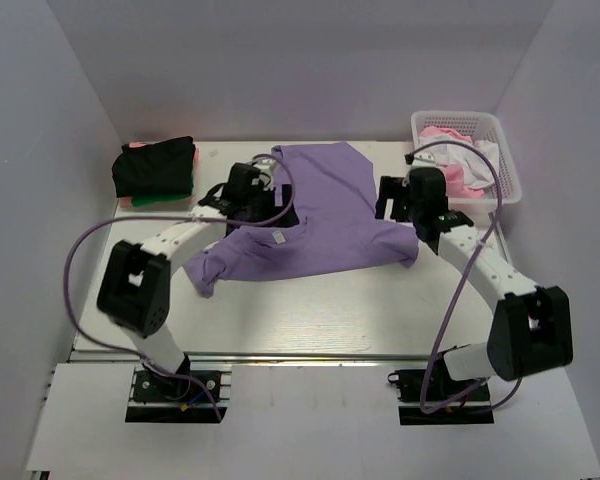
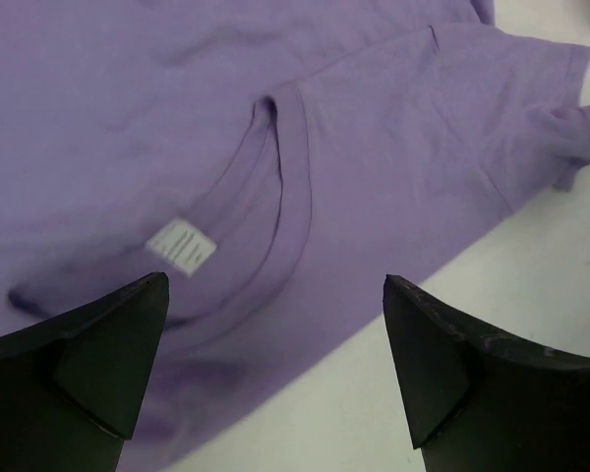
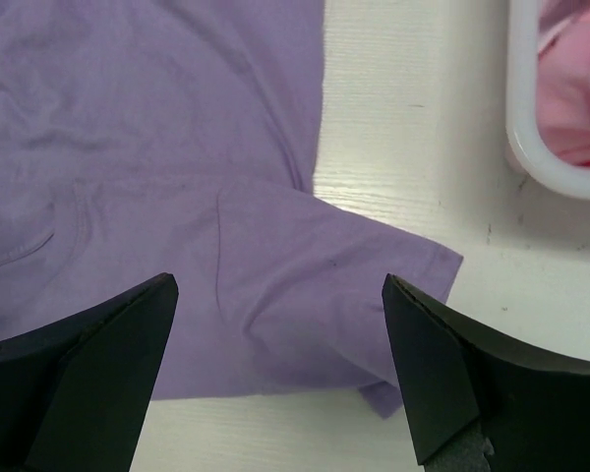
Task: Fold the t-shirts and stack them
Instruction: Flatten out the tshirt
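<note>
So the big lavender-purple short-sleeved cloth t-shirt [image 1: 325, 210] is lying spread out in the middle of the white table [image 1: 320, 320]. Its collar is toward the arms, the small white neck label [image 2: 181, 246] is showing, and the left sleeve is a bit bunched up. The left gripper [image 2: 275, 285] hangs right over the collar, jaws wide apart, nothing in them. The right gripper [image 3: 280, 282] is over the right sleeve, also spread wide and empty. In the back left corner there's a folded pile of shirts [image 1: 157, 170], black on top with pink and green peeking out underneath. Back right sits the white plastic lattice basket [image 1: 458, 117] with pink and white cloth in it.
</note>
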